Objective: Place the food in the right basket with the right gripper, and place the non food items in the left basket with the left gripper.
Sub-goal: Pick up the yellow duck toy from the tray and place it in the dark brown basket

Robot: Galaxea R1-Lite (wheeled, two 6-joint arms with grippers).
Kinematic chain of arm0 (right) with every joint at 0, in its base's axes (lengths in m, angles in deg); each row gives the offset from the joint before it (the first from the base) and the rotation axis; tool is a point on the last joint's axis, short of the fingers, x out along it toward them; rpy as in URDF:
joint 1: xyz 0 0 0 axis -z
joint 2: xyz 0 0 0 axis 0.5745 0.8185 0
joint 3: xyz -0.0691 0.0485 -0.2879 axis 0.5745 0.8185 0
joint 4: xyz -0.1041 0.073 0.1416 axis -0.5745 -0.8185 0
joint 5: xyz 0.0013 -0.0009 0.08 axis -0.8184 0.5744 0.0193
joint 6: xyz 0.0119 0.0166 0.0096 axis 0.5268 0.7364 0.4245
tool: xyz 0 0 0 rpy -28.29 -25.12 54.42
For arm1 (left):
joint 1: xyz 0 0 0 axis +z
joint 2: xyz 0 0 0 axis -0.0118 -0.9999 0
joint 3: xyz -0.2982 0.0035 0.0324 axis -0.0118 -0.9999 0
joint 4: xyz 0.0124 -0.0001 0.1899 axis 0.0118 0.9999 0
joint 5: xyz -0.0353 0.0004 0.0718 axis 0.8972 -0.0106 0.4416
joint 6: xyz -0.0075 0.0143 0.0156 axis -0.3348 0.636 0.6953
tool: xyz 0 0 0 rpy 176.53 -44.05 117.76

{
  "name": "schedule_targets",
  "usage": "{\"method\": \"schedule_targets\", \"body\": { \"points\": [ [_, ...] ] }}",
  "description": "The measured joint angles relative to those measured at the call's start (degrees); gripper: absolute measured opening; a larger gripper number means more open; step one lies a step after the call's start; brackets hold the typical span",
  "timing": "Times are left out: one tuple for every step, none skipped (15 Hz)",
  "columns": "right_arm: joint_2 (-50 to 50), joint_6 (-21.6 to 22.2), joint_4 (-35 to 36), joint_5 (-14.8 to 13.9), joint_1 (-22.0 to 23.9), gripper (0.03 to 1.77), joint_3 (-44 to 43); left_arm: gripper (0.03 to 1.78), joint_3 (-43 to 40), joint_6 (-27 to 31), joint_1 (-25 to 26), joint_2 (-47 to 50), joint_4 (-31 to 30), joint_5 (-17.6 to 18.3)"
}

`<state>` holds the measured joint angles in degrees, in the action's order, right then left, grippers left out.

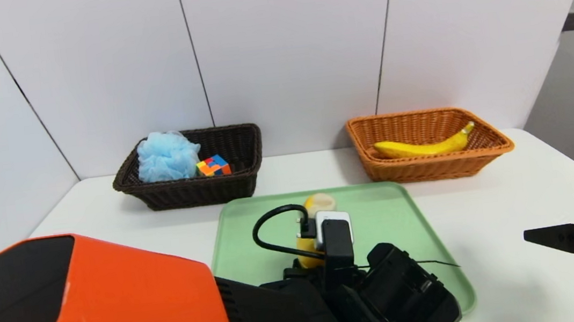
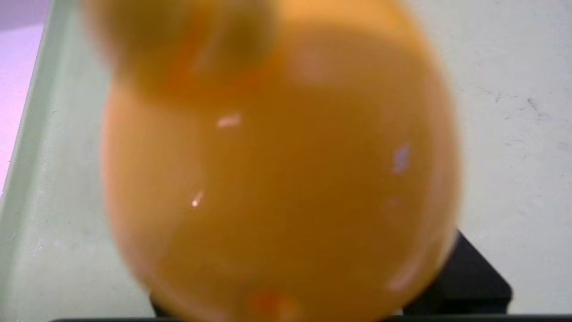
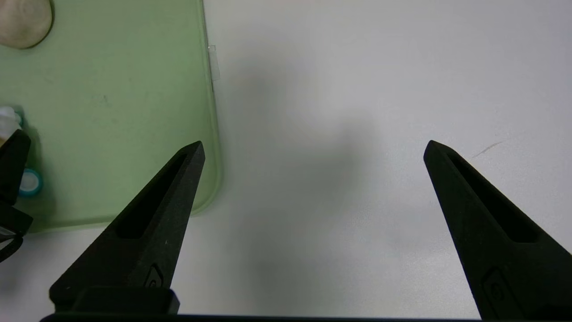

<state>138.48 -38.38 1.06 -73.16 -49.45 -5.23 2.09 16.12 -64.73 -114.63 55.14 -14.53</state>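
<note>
Head view first, from the near edge outward. At six o'clock in the frame the orange and black left arm reaches forward over the green tray (image 1: pixel 395 213), and the left gripper (image 1: pixel 313 236) sits low on the tray's near half. It is right at a yellow-orange object (image 2: pixel 277 179). The arm's own camera block hides the fingers from above. In the left wrist view the object fills nearly everything in a blur, with one black finger (image 2: pixel 469 277) showing at its edge. I cannot tell whether the jaws have closed on it. It may be a rounded toy, but it is too blurred to be sure.

At three o'clock from the tray, the right gripper (image 3: pixel 313 143) hovers above the bare white table (image 1: pixel 511 184). Its two black fingers are spread wide with nothing between them.

Farther along the tray, at twelve o'clock from the left gripper, lies a pale round item (image 1: pixel 318 200).

Beyond the tray, near the wall, are the two baskets, well apart. At ten o'clock from the tray is the dark basket (image 1: pixel 243 155), holding a blue bath sponge (image 1: pixel 165 156) with a coloured puzzle cube (image 1: pixel 213 165) just beside it. At two o'clock is the orange basket (image 1: pixel 428 169), with a banana (image 1: pixel 426 146) lying inside.
</note>
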Motion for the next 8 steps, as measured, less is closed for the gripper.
{"method": "schedule_targets", "body": {
  "points": [
    [-0.02,0.0,0.0,0.0,0.0,1.69,0.06,0.8,0.13,0.05,0.0,-0.02,-0.26,-0.07],
    [-0.04,0.0,0.0,-0.02,0.0,1.69,0.11,0.8,0.07,0.02,-0.02,-0.02,-0.2,-0.13],
    [-0.04,0.0,0.0,-0.02,0.0,1.69,0.11,0.8,0.05,0.07,0.0,-0.02,-0.2,-0.1],
    [-0.09,0.02,0.0,-0.02,0.0,1.69,0.13,0.8,0.05,0.11,0.0,-0.02,-0.15,-0.1],
    [-0.11,0.0,0.0,0.0,0.0,1.69,0.15,0.8,0.0,0.11,0.0,-0.02,-0.13,-0.1],
    [-0.11,0.0,0.0,-0.02,0.0,1.69,0.15,0.8,-0.02,0.11,0.0,-0.02,-0.09,-0.07],
    [-0.13,0.0,0.0,0.0,0.0,1.69,0.15,0.8,-0.04,0.11,0.0,0.02,-0.04,-0.05],
    [-0.13,0.0,0.02,-0.02,0.0,1.69,0.15,0.8,-0.06,0.22,0.05,0.2,0.02,0.01]
  ]
}}
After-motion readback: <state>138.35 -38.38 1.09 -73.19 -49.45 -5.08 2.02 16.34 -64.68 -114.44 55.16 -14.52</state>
